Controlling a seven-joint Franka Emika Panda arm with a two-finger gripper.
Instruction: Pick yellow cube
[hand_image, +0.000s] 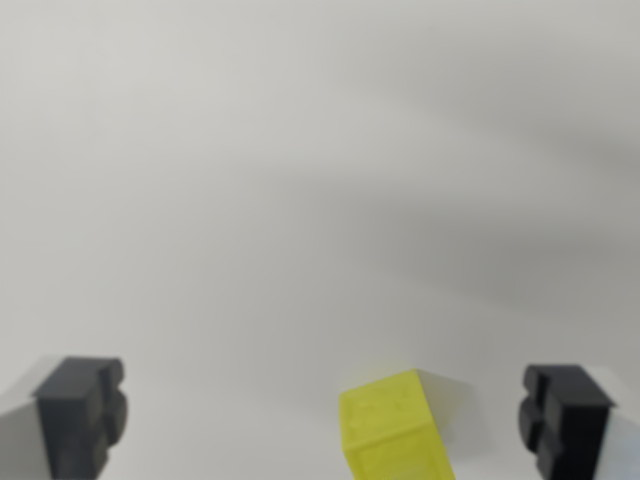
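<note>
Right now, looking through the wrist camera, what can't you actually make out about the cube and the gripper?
- Yellow cube: its lower part is cut off by the wrist view's bottom edge, so its full shape is unclear.
- Gripper: only the two black fingertips show; the rest is out of frame.
- Table: blurred, its edges not visible.

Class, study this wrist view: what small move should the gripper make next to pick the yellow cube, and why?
Probably a small shift toward the wrist view's right. The gripper is open, and the yellow cube sits between the fingers but much nearer the right fingertip than the left one. Centring it first should give an even close.
</note>
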